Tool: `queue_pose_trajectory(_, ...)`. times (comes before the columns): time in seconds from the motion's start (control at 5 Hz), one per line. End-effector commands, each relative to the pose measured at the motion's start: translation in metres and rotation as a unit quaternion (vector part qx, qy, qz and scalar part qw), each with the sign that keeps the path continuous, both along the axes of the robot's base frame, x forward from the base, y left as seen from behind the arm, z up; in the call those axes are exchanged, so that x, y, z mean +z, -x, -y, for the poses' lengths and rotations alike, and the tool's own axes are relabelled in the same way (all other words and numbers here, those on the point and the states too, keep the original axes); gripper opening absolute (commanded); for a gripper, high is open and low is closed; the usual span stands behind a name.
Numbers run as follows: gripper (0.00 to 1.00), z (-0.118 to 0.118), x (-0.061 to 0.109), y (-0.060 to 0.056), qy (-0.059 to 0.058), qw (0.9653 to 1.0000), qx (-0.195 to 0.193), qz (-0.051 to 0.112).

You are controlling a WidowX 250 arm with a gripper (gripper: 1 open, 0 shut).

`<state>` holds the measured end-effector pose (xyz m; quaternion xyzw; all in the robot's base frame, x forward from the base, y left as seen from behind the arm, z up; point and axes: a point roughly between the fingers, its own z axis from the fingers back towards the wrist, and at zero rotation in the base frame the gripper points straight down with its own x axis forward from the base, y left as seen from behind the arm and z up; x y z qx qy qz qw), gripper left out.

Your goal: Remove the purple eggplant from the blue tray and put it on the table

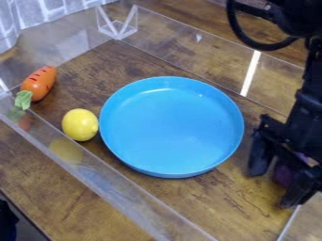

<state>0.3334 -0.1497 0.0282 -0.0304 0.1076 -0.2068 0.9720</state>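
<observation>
The blue tray (pixel 171 125) sits in the middle of the table (pixel 189 52) with nothing in it. To its right, my gripper (pixel 276 184) points down at the table with its fingers spread wide, so it is open. A small patch of the purple eggplant (pixel 287 173) shows low between the fingers, off the tray and at table level. The black fingers hide most of it, and I cannot tell whether they touch it.
A yellow lemon (pixel 79 123) lies just left of the tray, and an orange carrot (pixel 38 84) lies further left. Clear plastic walls stand around the edges of the bare wood, with a raised clear corner (pixel 119 21) at the back. The table's front right edge is close to the gripper.
</observation>
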Motion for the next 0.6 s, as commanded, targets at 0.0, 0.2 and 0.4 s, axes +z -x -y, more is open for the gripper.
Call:
queue_pose_trajectory(0.0,0.00,0.011,0.038,-0.008,0.013,0.9991,-0.001,0.040)
queue_pose_trajectory(0.2,0.00,0.011,0.049,-0.012,0.008,0.9991,0.005,0.041)
queue_pose_trajectory(0.4,1.00,0.009,0.046,-0.019,0.004,0.9987,-0.029,0.041)
